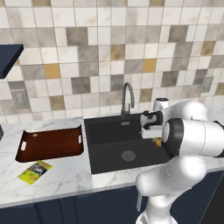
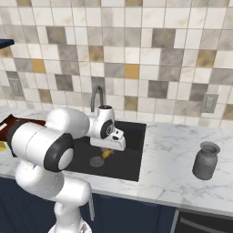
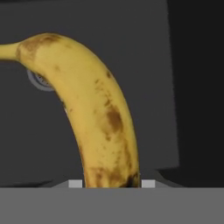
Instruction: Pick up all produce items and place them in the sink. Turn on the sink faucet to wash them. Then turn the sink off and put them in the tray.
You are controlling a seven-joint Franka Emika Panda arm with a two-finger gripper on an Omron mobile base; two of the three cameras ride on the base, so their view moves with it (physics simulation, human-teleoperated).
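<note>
Your gripper [image 2: 107, 153] hangs over the black sink [image 1: 105, 131], jaws pinching a spotted yellow banana [image 3: 98, 113] at its lower end (the rest curves out ahead, above the round drain [image 1: 128, 155]). The faucet [image 1: 127, 99] stands behind the basin. The reddish-brown tray [image 1: 48, 144] sits on the counter beside the sink.

A yellow-green packet [image 1: 35, 171] lies on the marble counter [image 1: 65, 179]; a grey jar [image 2: 205, 160] stands apart.

Claw [image 2: 107, 153] clamped, pointing downward.
</note>
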